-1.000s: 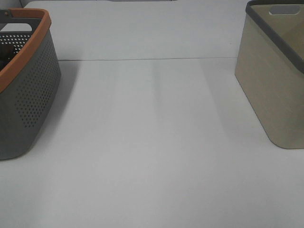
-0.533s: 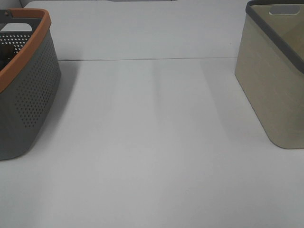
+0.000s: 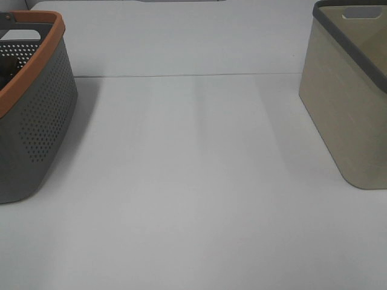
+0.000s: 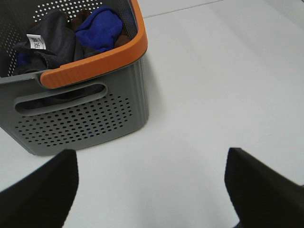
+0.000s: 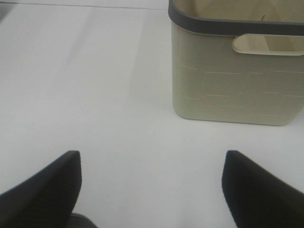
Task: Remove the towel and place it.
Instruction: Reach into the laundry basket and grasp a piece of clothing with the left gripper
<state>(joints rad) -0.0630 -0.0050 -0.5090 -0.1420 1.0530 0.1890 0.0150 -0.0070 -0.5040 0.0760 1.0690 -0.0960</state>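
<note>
The towel [image 4: 59, 40], dark and crumpled with a small white tag, lies inside the grey perforated basket with the orange rim [image 4: 95, 61], next to a blue cloth [image 4: 100, 29]. In the exterior high view that basket [image 3: 36, 115] stands at the left edge, and its contents hardly show. My left gripper [image 4: 151, 156] is open and empty, above the table just in front of the basket. My right gripper [image 5: 152, 156] is open and empty, above the table short of the beige basket [image 5: 237, 76]. Neither gripper shows in the exterior high view.
The beige basket with the dark grey rim [image 3: 351, 103] stands at the right edge of the table; what shows of its inside looks empty. A brownish cloth [image 4: 84, 16] also lies in the grey basket. A white table [image 3: 193, 181] spans between the two baskets.
</note>
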